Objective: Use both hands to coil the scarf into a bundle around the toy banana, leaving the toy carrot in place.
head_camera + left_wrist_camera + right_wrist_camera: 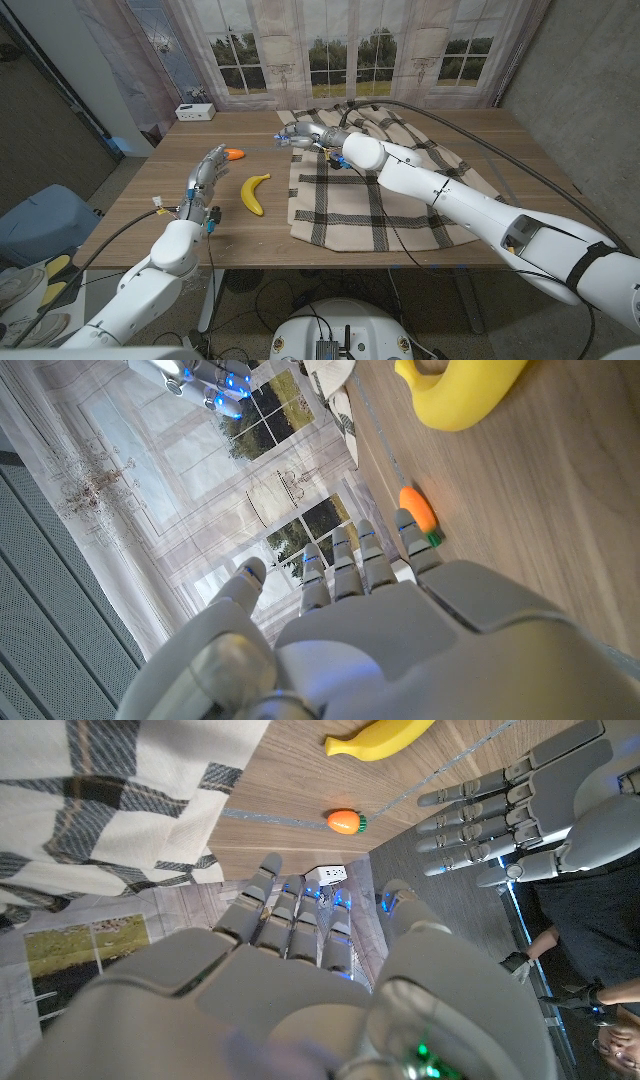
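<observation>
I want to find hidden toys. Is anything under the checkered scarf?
The scarf lies spread on the wooden table, which shows around it. Whatever is beneath is covered. The banana and carrot lie beside it, uncovered.

- In the left wrist view the banana (462, 392) is cut off by the picture's edge.
- The left hand (340, 630) hides part of the carrot (417, 510).
- In the head view the right arm covers a strip of the scarf (340, 200).
- The right hand (297, 135) is well above the table and does not touch the cloth.
</observation>
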Robot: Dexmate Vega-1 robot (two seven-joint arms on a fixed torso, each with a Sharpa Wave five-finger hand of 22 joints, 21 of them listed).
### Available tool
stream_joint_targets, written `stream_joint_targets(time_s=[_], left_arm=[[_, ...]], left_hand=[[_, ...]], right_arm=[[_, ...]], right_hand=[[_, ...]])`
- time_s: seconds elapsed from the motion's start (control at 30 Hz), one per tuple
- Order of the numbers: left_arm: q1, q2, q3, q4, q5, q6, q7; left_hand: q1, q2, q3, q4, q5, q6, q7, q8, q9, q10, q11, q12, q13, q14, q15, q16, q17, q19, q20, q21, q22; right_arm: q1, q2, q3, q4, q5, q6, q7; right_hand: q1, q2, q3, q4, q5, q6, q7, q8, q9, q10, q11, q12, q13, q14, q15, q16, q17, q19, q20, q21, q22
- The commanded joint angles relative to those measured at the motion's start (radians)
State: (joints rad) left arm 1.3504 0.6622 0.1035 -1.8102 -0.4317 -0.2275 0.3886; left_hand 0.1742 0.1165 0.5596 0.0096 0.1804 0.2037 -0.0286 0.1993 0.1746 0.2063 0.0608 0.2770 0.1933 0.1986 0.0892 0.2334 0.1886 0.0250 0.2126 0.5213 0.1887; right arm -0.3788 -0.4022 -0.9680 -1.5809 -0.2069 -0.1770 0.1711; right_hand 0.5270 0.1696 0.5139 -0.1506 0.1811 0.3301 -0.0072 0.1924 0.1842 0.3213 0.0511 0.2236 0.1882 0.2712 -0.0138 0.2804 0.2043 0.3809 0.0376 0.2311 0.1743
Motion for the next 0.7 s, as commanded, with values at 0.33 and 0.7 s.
stream_joint_targets(time_s=[0.33,0.7], left_arm=[[0.019,-0.015,-0.012,0.006,0.004,-0.023,0.001],[0.037,-0.022,-0.018,0.003,0.010,-0.042,0.000]], left_hand=[[-0.012,-0.001,0.000,0.008,0.001,0.011,0.004,0.001,0.005,0.009,0.002,-0.005,0.003,0.013,0.004,0.001,0.002,0.005,0.001,-0.005,0.003],[-0.013,-0.002,0.000,0.009,0.001,0.012,0.006,-0.002,0.005,0.012,0.006,-0.008,0.003,0.017,0.005,0.000,0.002,0.007,0.001,-0.007,0.003]], right_arm=[[0.062,0.073,-0.094,0.080,-0.207,0.066,-0.001],[0.104,0.130,-0.132,0.168,-0.254,0.144,0.018]], right_hand=[[0.061,-0.001,0.012,-0.022,-0.001,0.010,-0.020,0.005,0.002,0.004,-0.021,-0.007,0.006,0.009,-0.026,-0.006,-0.003,0.028,0.019,0.007,0.006],[0.064,0.001,0.007,-0.014,-0.003,0.024,-0.025,0.010,0.003,0.008,-0.019,-0.008,0.006,0.012,-0.027,-0.004,0.001,0.030,0.020,0.006,0.006]])
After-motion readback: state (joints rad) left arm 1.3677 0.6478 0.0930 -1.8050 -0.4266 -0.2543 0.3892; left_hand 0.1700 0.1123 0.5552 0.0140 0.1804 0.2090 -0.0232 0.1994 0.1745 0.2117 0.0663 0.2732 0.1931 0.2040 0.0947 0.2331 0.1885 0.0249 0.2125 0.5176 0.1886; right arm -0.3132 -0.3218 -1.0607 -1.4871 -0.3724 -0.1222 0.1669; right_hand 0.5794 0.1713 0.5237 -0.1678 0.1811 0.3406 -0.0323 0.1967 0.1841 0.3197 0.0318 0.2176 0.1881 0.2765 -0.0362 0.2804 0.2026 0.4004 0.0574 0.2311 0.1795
